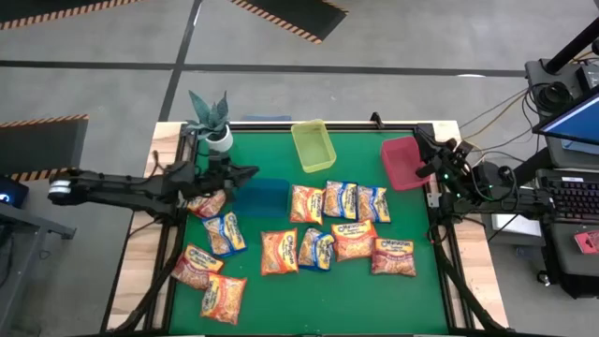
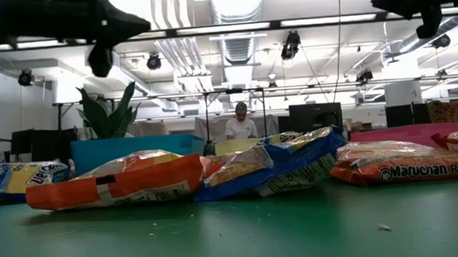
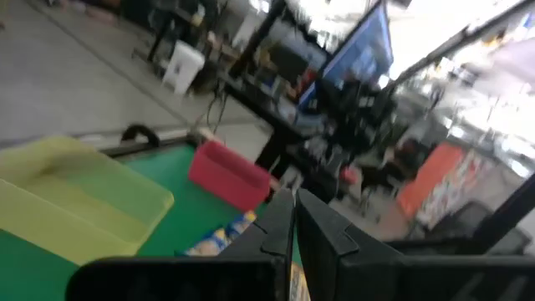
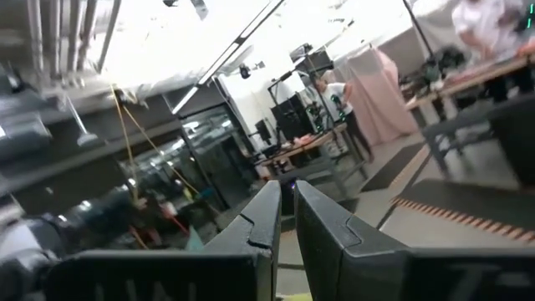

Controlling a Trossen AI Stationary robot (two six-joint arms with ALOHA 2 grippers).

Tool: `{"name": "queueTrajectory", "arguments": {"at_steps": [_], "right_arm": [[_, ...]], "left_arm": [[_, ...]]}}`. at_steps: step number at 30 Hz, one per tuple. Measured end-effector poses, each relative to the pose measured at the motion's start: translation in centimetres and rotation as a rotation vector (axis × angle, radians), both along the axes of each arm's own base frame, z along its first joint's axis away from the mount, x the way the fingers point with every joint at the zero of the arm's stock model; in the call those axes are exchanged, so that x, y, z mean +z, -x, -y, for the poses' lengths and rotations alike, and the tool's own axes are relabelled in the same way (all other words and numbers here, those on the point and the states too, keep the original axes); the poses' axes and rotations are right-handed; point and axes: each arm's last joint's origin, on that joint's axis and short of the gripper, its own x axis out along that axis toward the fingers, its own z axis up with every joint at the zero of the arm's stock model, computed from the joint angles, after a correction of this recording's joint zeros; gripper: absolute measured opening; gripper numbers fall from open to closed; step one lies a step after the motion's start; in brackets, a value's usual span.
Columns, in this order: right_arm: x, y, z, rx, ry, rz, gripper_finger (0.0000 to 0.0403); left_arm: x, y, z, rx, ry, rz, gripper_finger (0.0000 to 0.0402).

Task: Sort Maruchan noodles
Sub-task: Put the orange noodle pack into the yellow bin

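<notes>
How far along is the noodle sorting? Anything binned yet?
Nothing looks done: the yellow bin and red bin look empty, and the blue bin shows nothing inside. Nothing in hand: the left gripper and right gripper are shut and empty. All the noodle packets remain on the mat.

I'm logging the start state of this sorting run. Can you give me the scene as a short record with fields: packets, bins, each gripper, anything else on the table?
packets: about a dozen Maruchan noodle packets lying loose on the green table, none in a bin
bins: yellow bin, red bin, blue bin, along the far side
left gripper: shut, empty, raised beside the blue bin
right gripper: shut, empty, at the red bin's edge
other: potted plant at the far left corner
</notes>
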Motion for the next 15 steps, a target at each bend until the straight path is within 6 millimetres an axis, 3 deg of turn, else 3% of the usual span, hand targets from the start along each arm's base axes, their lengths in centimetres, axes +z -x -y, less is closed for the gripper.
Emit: {"name": "queueTrajectory", "arguments": {"at_steps": [7,15], "right_arm": [[1.4,-0.3,0.0,-0.017,0.039,-0.110,0.0028],[1.4,-0.7,0.0,-0.014,0.033,-0.231,0.0028]], "left_arm": [[1.4,-5.0,0.2,-0.118,-0.070,-0.193,0.0000],[0.5,-11.1,0.9,-0.441,-0.258,-0.428,0.0000]]}}
